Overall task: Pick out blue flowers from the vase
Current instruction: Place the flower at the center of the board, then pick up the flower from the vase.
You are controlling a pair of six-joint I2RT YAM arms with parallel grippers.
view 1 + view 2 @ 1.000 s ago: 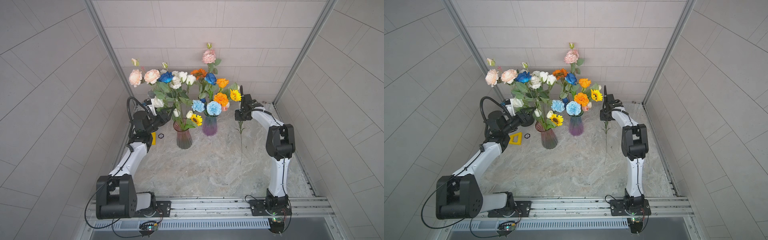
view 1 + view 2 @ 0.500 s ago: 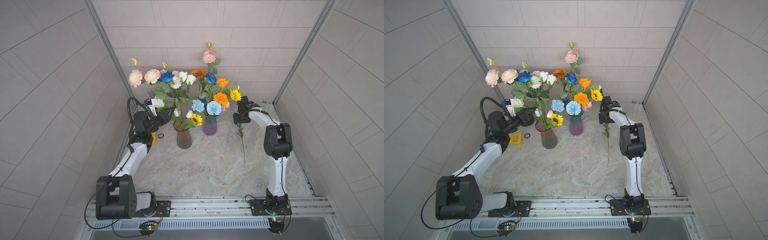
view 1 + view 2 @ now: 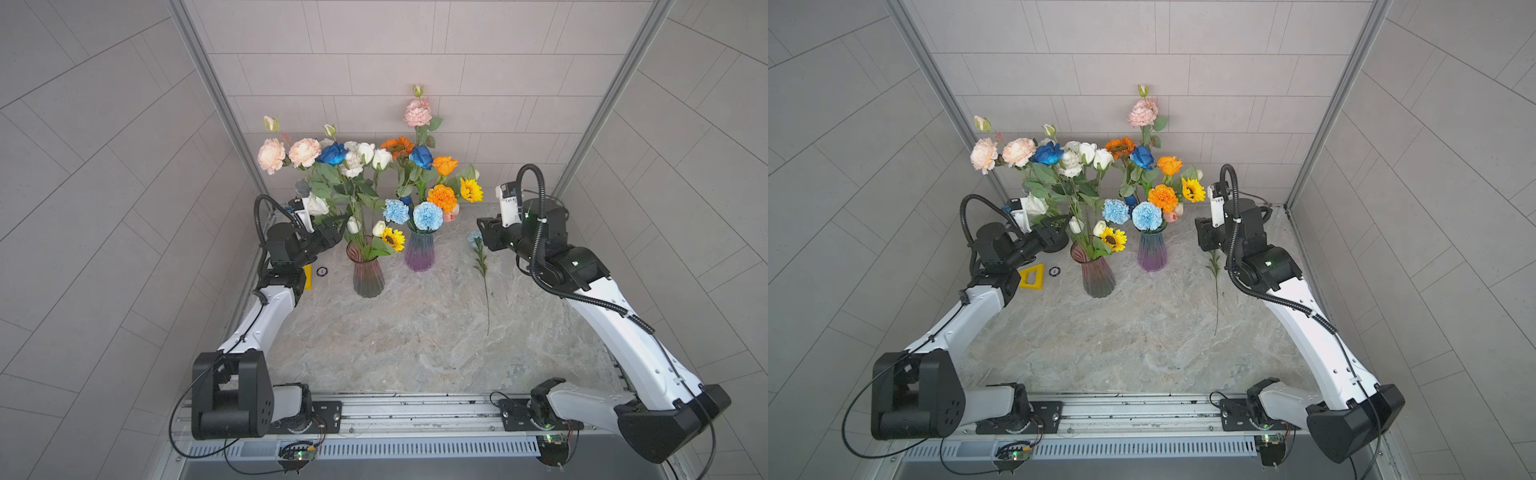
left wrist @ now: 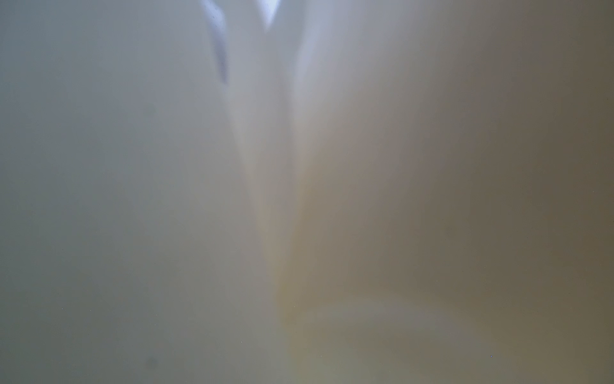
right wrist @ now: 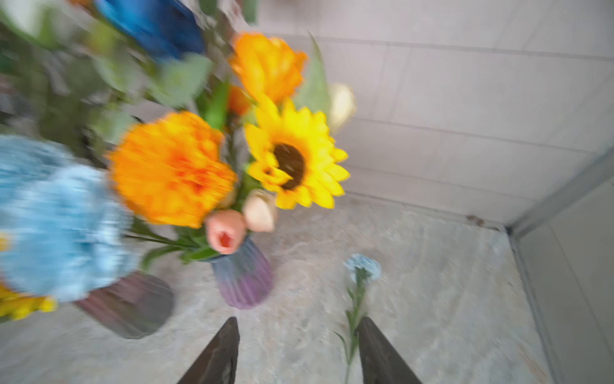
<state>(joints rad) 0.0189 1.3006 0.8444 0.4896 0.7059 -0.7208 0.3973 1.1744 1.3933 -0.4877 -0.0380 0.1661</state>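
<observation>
On the marbled tabletop (image 3: 399,340) lies a pale-blue green-stemmed carnation (image 3: 475,237); right gripper (image 5: 297,352) released above it, left gripper's (image 3: 332,232) jaws unreadable.

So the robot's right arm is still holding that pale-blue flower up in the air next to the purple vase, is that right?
Not quite. The pale-blue flower is not held up: it lies flat on the marble table, beside the purple vase. The right gripper is open and empty, its fingers apart above the stem, as the right wrist view shows.
</observation>
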